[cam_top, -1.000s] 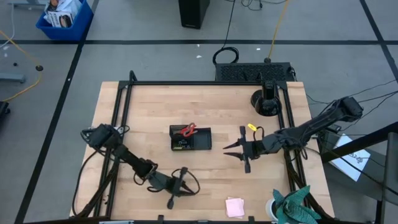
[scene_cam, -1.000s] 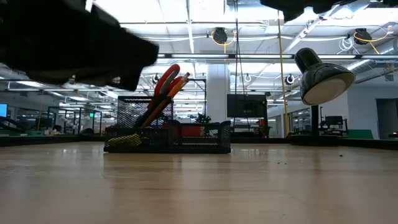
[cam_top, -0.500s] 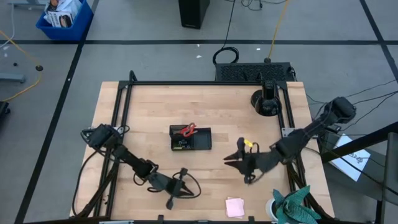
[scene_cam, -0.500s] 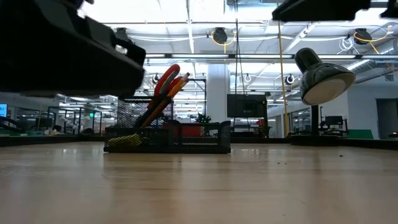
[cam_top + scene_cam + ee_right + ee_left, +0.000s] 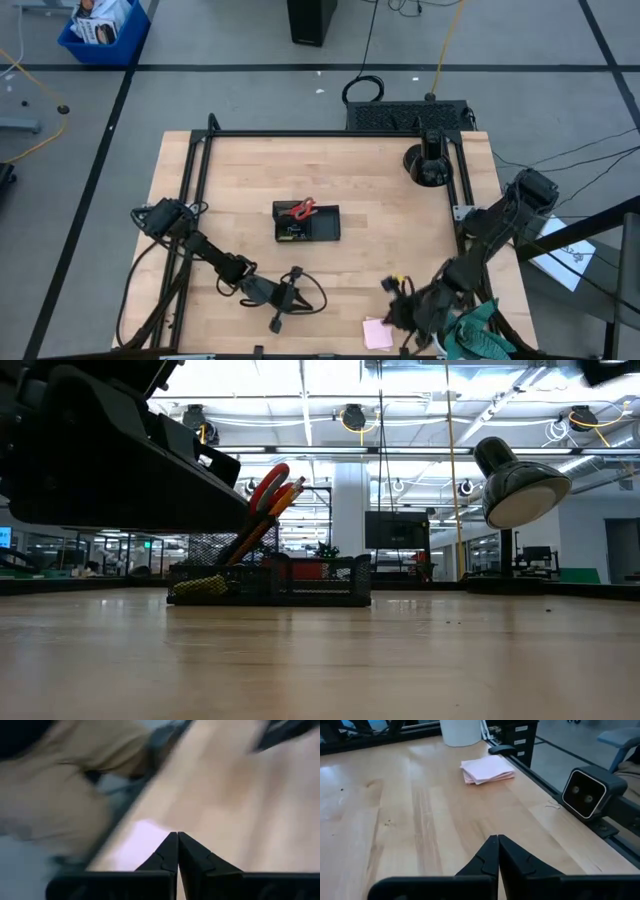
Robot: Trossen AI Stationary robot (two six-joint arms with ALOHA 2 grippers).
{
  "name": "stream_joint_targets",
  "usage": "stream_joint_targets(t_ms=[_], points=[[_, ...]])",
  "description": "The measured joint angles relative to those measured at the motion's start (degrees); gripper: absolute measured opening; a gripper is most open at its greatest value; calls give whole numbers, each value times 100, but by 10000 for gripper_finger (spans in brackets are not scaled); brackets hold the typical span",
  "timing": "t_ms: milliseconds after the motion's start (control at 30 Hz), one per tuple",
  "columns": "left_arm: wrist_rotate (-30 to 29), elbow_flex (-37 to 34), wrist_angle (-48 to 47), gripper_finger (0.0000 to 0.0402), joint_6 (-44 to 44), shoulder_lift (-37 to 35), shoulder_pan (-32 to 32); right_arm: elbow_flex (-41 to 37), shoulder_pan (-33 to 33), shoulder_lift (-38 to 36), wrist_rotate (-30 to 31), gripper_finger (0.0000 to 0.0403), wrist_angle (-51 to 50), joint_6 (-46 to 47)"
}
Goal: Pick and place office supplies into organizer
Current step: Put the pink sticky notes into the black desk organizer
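Blue plastic bin (image 5: 103,30) sits on the grey floor off the table's far left corner. Light wooden table (image 5: 330,170) with a black frame fills the middle of the high view.

Left arm lies along the near left part of the table. Left gripper (image 5: 277,320) is low near the front edge, its two dark fingers (image 5: 490,857) pressed together with nothing between them, tips over bare wood. The left wrist view looks past them to the pink sticky-note pad (image 5: 487,769), lying flat near the table edge, with a white cylindrical container (image 5: 461,731) behind it and a grey box camera (image 5: 593,791) mounted on the frame rail beside the table.

Small black mesh organizer tray (image 5: 307,222) stands about mid-table, well apart from both grippers. Red-handled scissors (image 5: 298,209) stick up out of its far left compartment; in the low view the scissors (image 5: 266,488) lean with orange pencils (image 5: 287,497) beside them, and something yellow-green lies low at the tray's left end, too small to identify.

Pink pad (image 5: 377,332) lies at the front edge right of centre. Right gripper (image 5: 397,312) is just beside the pad, fingers (image 5: 170,855) together and empty; the right wrist view is motion-blurred. A small yellow piece (image 5: 398,281) shows on the right arm near the gripper.

Round black stand base (image 5: 427,165) sits at the far right corner. Teal cloth (image 5: 472,330) is bunched at the near right corner, against the right arm.
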Motion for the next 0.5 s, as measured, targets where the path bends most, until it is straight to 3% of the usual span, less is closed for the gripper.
stream_joint_targets(t_ms=[100,333,500], points=[[-37,-1,4,22,-49,0,2,196,137,298,-765,1,-313,798],[-296,-2,32,7,-170,0,2,309,245,850,-1894,1,-738,2202],[-321,-2,30,9,-209,0,2,320,211,1249,-2206,1,-509,2364]])
